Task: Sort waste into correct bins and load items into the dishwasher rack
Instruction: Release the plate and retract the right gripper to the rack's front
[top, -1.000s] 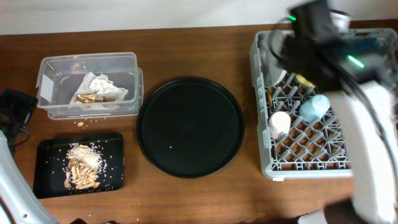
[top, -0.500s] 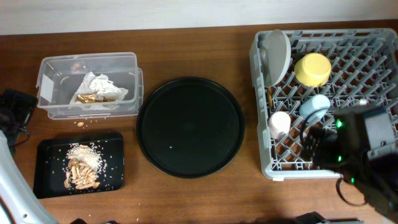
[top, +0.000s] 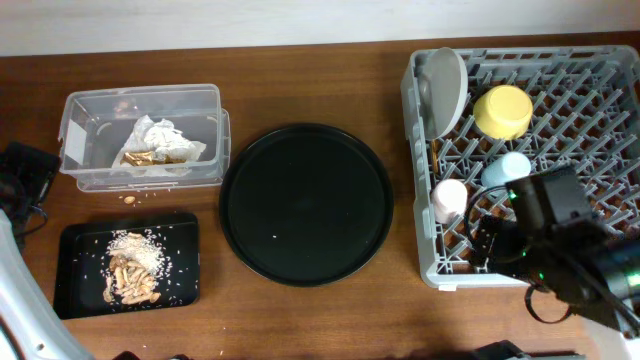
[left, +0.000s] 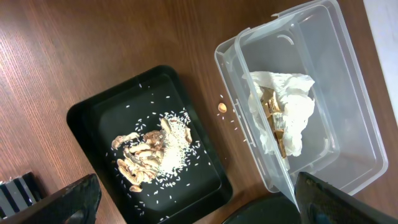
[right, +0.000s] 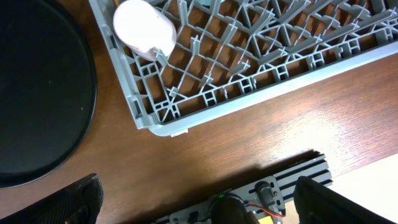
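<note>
The grey dishwasher rack (top: 421, 180) holds the grey-blue plate (top: 446, 88) on edge, the yellow bowl (top: 503, 111), the light-blue cup (top: 505, 170) and the pink cup (top: 449, 200). The pink cup also shows in the right wrist view (right: 143, 28). My right gripper (right: 205, 202) is open and empty, over the front left part of the rack. The clear tub (top: 90, 110) holds the napkin (top: 160, 140) with wrapper bits. The black tray (top: 75, 290) holds rice and brown scraps (top: 130, 268). My left gripper (left: 199, 208) is open and empty above the tray (left: 93, 118) and tub (left: 348, 124). The chopsticks are out of view.
The large round black tray (top: 305, 205) lies between the bins and the rack. A few crumbs (top: 130, 198) lie on the table beside the tub. A black object (top: 25, 170) sits at the left edge. A metal rail (right: 273, 186) runs along the table front.
My right arm has swung from over the back of the rack to its front edge, uncovering the yellow bowl. The left side has not changed.
</note>
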